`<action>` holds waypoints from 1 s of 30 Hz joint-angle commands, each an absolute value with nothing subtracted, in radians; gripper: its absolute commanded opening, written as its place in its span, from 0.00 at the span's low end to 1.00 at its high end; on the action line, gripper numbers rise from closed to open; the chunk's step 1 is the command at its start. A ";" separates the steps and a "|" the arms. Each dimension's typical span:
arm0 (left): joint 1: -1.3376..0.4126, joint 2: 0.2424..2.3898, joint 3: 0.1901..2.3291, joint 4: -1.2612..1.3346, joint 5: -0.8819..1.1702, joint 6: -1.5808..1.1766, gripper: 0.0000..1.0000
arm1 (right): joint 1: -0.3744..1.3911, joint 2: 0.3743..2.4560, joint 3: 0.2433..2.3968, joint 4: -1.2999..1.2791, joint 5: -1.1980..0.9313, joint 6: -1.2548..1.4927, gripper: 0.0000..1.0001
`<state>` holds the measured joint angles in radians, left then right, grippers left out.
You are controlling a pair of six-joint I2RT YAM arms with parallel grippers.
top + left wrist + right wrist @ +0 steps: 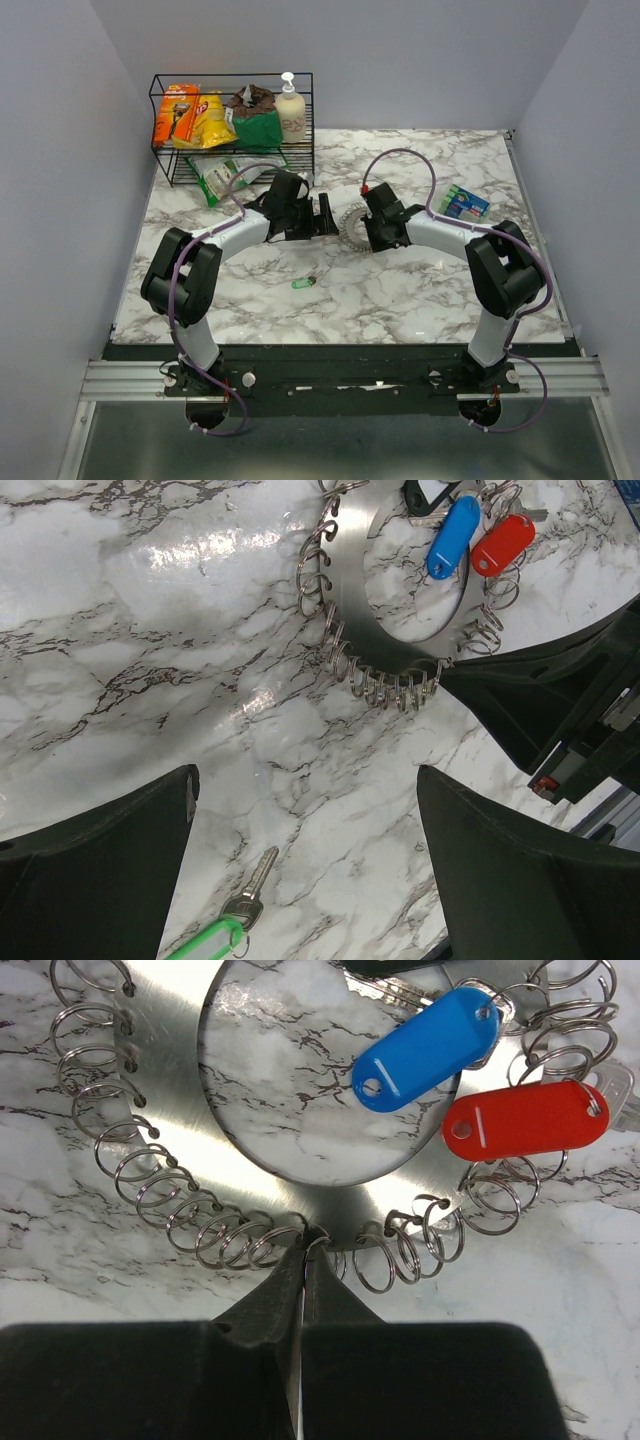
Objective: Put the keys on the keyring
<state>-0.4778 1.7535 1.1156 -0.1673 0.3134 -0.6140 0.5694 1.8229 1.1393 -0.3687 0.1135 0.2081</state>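
Observation:
The keyring (pixel 353 228) is a flat metal ring (pixel 180 1120) whose rim is hung with many small wire loops. A blue-tagged key (pixel 425 1050) and a red-tagged key (pixel 525 1120) hang on its far side. My right gripper (pixel 308 1247) is shut, pinching one wire loop at the ring's near rim. A green-tagged key (pixel 304 282) lies loose on the marble, nearer the arm bases. In the left wrist view this green key (pixel 228 928) lies below my left gripper (pixel 307 780), which is wide open and holds nothing, just left of the keyring (pixel 345 580).
A black wire basket (pixel 165 120) at the back left holds snack packets and a pump bottle (pixel 291 110). A green-and-white packet (pixel 220 176) lies in front of it. A blue-green packet (pixel 462 204) lies at the right.

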 commanded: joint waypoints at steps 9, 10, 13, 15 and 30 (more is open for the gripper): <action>-0.474 1.723 1.155 -0.224 0.270 -0.557 0.99 | 0.615 1.784 1.123 -0.394 -0.046 0.212 0.06; -0.474 1.721 1.157 -0.224 0.270 -0.557 0.99 | 0.620 1.783 1.120 -0.394 -0.055 0.212 0.06; -0.474 1.717 1.158 -0.222 0.264 -0.554 0.99 | 0.637 1.778 1.111 -0.396 -0.097 0.215 0.06; -0.474 1.710 1.157 -0.222 0.259 -0.552 0.99 | 0.650 1.779 1.106 -0.396 -0.135 0.219 0.06; -0.460 1.661 1.141 -0.233 0.206 -0.525 0.99 | 0.701 1.648 1.101 -0.468 -0.114 0.259 0.44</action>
